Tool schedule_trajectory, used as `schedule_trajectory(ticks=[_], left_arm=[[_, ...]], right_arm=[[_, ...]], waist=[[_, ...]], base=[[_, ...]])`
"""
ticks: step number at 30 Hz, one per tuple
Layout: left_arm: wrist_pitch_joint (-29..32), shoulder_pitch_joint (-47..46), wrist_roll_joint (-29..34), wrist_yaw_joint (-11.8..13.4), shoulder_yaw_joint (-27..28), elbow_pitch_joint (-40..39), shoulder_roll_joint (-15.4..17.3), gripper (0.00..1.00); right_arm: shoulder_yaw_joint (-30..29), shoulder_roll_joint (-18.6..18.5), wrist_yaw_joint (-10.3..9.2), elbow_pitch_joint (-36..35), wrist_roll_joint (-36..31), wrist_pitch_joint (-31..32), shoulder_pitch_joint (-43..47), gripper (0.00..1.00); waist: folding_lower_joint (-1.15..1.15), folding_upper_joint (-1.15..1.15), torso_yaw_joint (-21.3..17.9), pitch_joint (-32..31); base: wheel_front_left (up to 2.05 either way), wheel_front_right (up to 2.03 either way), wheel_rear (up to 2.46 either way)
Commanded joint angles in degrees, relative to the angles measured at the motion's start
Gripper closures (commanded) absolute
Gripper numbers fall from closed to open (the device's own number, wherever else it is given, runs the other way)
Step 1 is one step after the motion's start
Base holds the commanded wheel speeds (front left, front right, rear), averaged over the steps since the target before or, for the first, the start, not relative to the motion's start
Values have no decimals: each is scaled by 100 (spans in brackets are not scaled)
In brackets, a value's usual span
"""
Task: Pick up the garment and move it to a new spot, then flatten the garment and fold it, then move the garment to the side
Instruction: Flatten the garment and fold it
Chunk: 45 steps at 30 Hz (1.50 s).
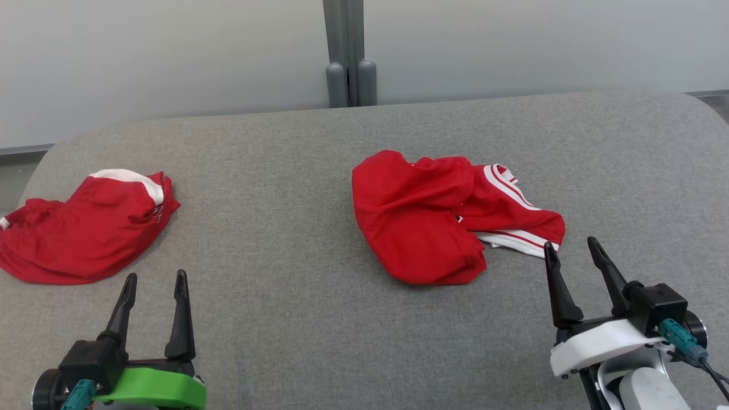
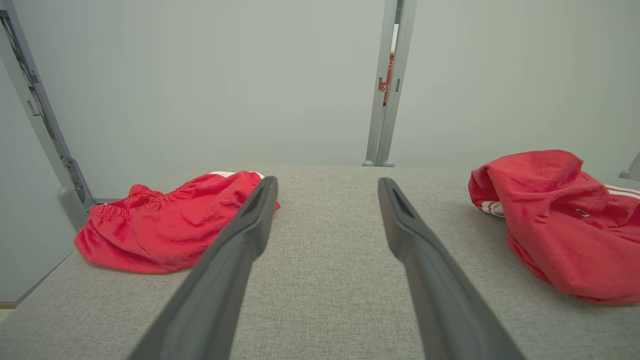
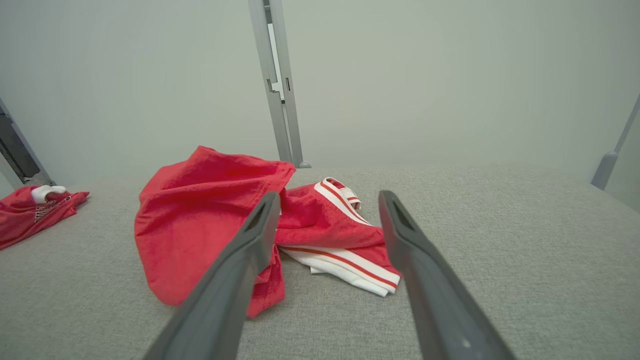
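Your crumpled red garment [image 1: 433,216] lies on the table [image 1: 296,319], long axis running ten to four o'clock. The right claw [image 1: 570,243], spread wide and empty, is nearer, with the striped hem [image 1: 515,242] at its eleven o'clock. The left claw [image 1: 156,275], likewise spread, stands well apart.

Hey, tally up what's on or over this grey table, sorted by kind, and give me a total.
Red garments: 2 (striped red garment crumpled mid-table; white-banded red garment at the left edge)
Grippers: 2 (left gripper and right gripper, both open, holding nothing)
Total: 4
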Motion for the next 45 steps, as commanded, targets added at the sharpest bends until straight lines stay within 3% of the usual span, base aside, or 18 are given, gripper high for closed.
schedule_trajectory(ticks=[1, 45], left_arm=[[-3, 91, 57, -15, 49, -23, -19, 0], [-3, 78, 345, -152, 280, 75, -221, 0]], right_arm=[[9, -14, 0, 13, 3, -18, 73, 0], [-118, -66, 0, 184, 6, -18, -192, 0]], waist=[[0, 0, 4, 3], [0, 0, 28, 16]], base=[[0, 0, 0], [0, 0, 0]])
